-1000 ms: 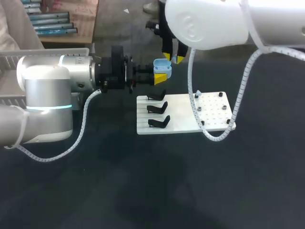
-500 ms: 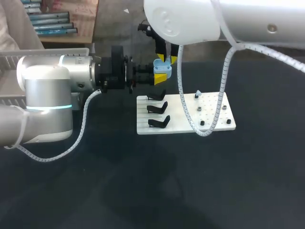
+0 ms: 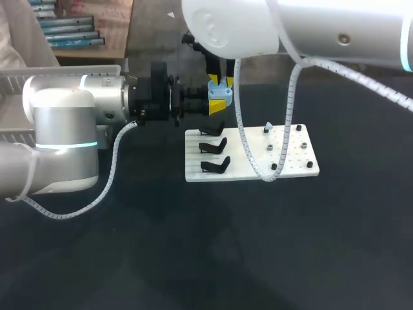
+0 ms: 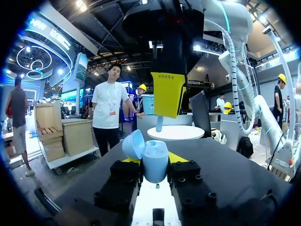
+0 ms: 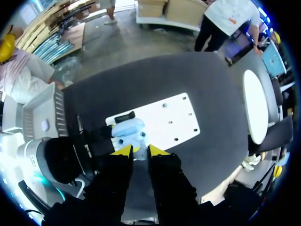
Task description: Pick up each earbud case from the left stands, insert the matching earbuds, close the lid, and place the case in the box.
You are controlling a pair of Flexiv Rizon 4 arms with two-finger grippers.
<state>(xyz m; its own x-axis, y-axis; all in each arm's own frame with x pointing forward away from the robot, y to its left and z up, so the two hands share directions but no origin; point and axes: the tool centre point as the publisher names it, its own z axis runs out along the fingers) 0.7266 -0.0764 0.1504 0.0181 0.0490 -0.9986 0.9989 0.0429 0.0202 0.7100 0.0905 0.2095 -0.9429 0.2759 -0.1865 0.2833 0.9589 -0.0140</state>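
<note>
left gripper: both yellow tips pressed against the sides of the earbud case, clamped on it. the case is in the air, off the table, just past the far edge of the white board.

right gripper: points straight down directly over the case, fingers nearly together, pinching a small light-blue earbud. the earbud stem sticks out below the yellow tips, just above the case opening, not touching it.

dark table carries everything.

right arm comes in from the upper right and stays beyond the board's far side. left arm comes in level from the left, wrist pointing toward the board.

white board lies flat near the table's middle. three black stands sit in a column on its left part; small pegs stand on its right part.

case is light blue, lid open and tipped back to one side.

second small light-blue piece stands at the far row of pegs; too small to tell more.
</note>
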